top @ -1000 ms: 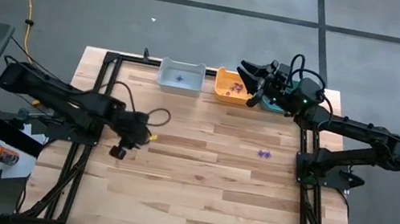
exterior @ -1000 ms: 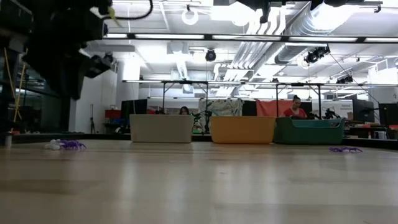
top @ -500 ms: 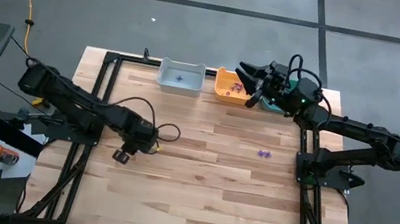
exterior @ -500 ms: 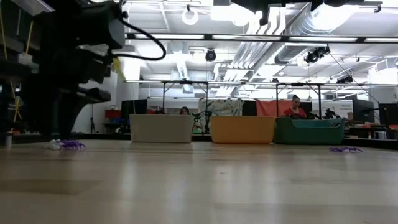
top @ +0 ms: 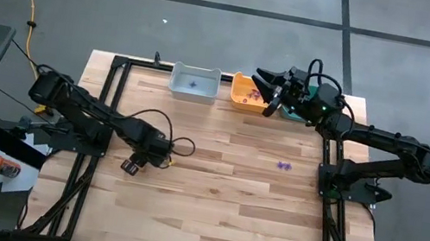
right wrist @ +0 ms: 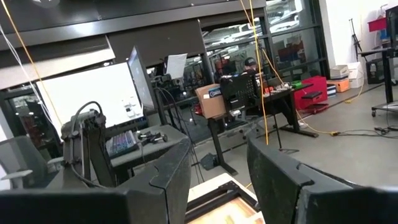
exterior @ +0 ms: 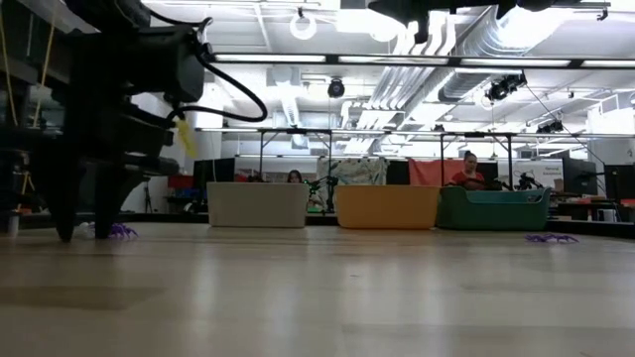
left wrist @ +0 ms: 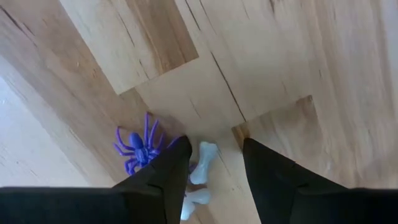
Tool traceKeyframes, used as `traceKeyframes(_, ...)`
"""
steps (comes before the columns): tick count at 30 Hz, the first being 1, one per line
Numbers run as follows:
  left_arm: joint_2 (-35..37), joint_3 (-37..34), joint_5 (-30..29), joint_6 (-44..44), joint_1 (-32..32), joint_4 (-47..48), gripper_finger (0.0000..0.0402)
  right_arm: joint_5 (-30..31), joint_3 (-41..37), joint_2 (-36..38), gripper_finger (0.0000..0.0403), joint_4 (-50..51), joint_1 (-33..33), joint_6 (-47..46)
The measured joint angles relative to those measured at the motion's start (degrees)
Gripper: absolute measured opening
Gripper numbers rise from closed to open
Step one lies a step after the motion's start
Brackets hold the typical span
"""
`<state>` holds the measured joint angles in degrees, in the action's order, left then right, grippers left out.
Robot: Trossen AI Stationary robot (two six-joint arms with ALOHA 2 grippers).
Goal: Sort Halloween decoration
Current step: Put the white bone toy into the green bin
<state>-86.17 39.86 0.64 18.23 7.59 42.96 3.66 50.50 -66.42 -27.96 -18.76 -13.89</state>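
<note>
Left gripper stood open over a pale bone, purple spider beside it; right gripper open above the orange bin.

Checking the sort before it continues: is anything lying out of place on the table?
Yes. A purple spider and a pale bone trinket lie loose on the bare wood under the open left gripper, far from the bins. Another purple trinket sits alone near the right arm's base.
</note>
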Motion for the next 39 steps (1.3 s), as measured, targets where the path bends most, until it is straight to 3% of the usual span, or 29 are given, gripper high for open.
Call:
traceKeyframes(7,-2.0,0.1,0.0,0.3,-0.1,0.5,0.0111,0.2,0.0,0.0,0.0152,0.9,0.0,0.0)
traceKeyframes(15,-1.7,-0.1,1.1,-1.7,0.0,0.7,0.0011,0.2,0.0,0.0,0.0152,1.7,0.0,0.0)
traceKeyframes(27,-2.1,9.5,1.8,-3.5,-1.5,3.2,0.0,0.2,0.0,0.0,0.0152,1.6,0.0,-0.1)
traceKeyframes(39,-2.0,20.3,4.1,-1.4,-11.6,0.8,0.0,-0.2,0.0,0.0,0.0152,1.7,0.0,-1.1)
